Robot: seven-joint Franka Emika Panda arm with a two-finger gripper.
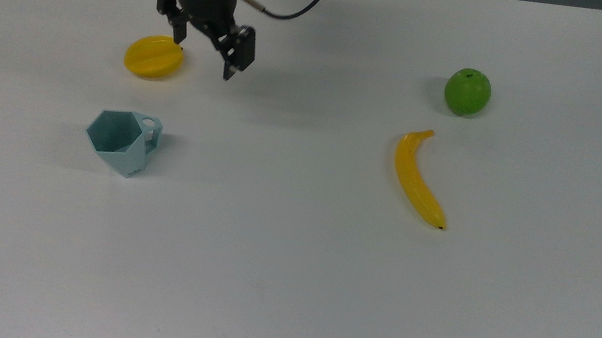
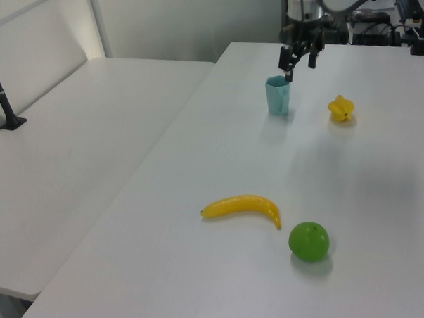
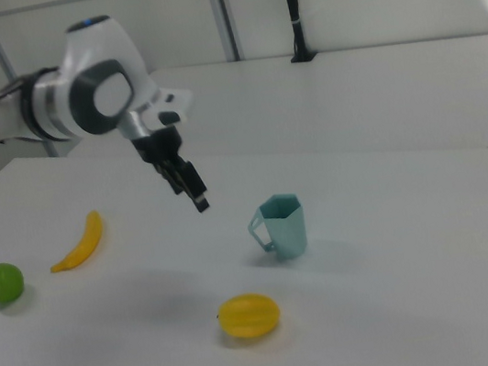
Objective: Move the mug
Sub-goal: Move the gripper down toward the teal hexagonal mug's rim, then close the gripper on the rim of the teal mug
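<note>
The mug [image 1: 122, 141] is pale teal with a hexagonal rim and stands upright on the white table [image 1: 285, 284], in the top view's left half. Its small handle points to the top view's upper right. The mug also shows in the left view [image 2: 278, 96] and the right view [image 3: 283, 226]. My gripper [image 1: 205, 56] hangs open and empty above the table, up and to the right of the mug in the top view, beside a yellow starfruit [image 1: 153, 56]. In the left view the gripper [image 2: 299, 67] hovers just above and behind the mug. It stays apart from the mug.
A yellow banana [image 1: 417, 179] and a green apple [image 1: 467, 91] lie in the top view's right half. The starfruit [image 3: 248, 316] sits near the mug in the right view. A black cable trails from the arm at the top view's upper edge.
</note>
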